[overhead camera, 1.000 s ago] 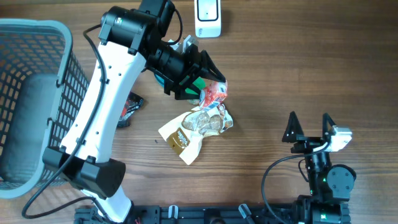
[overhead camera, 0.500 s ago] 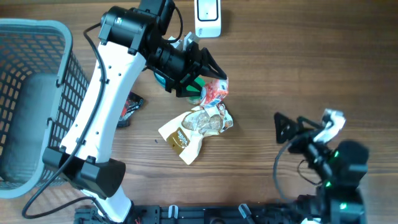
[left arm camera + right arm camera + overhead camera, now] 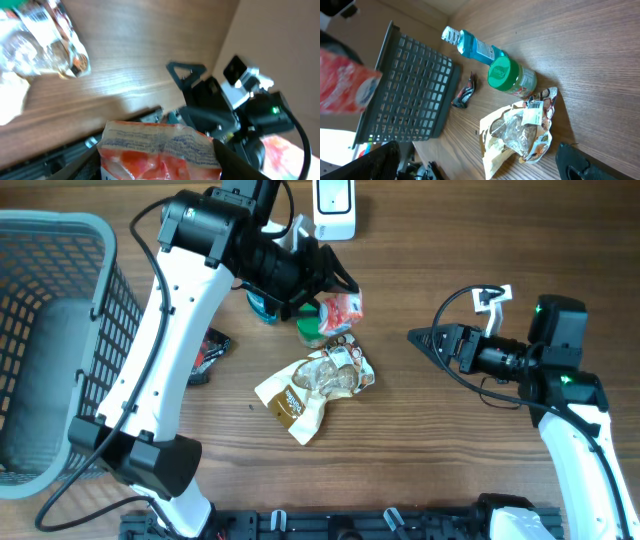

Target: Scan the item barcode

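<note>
The left gripper [image 3: 338, 290] was clamped on an orange-red printed plastic packet [image 3: 344, 313], holding it above the brown wooden table [image 3: 500, 240], just beside a green-lidded jar [image 3: 311, 330] and not far from the table's far edge, where a white boxy scanner [image 3: 335, 205] stood; the right gripper [image 3: 425, 338] had its jaws spread wide with nothing between them, pointing toward the packet across a strip of bare wood; a grey plastic mesh basket [image 3: 55, 330] took up the left edge, and a small black-and-red sachet [image 3: 208, 354] lay just right of the left arm; a crinkled clear-and-cream bag [image 3: 315, 385] lay just on the near side of the jar; the right half of the table was open wood around the right arm; the overhead view hid most of a blue bottle [image 3: 472, 46] under the left arm, while the right wrist view showed it lying whole beside the jar; the left wrist view showed the packet's pale sealed edge pinched between dark fingers [image 3: 234, 161], with a pale wall beyond the table.
</note>
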`<state>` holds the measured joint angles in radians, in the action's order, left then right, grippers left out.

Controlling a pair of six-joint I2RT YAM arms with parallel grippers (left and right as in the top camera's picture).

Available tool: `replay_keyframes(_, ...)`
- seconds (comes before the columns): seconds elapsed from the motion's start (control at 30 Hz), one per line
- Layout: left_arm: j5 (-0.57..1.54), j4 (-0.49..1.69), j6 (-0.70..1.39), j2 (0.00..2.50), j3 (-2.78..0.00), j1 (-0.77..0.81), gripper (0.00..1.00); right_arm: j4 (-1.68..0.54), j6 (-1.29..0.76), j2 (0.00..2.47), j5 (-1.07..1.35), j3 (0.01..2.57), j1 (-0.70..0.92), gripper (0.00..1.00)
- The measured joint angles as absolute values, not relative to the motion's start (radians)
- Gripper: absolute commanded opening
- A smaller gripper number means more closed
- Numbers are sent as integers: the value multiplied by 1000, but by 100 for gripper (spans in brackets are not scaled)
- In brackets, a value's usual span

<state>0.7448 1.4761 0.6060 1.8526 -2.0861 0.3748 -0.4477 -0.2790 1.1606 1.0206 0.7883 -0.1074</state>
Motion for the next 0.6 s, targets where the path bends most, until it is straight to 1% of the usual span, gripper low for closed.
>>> replay_keyframes(0.13,598,1444,612,1853,-2086,374,55,-410,-267,1145,1021,788,-108,100)
replay_keyframes(0.27,536,1392,612,1882,-2086,409,57,-373,-267,1065,1021,788,-114,100)
replay_keyframes(0.43,509,1250,612,2060,-2085,518,56,-480,-270,1019,1014,789,-172,100)
replay_keyframes(0.6,430,1163,612,2176,-2085,549,55,-536,-240,1019,991,789,-187,100)
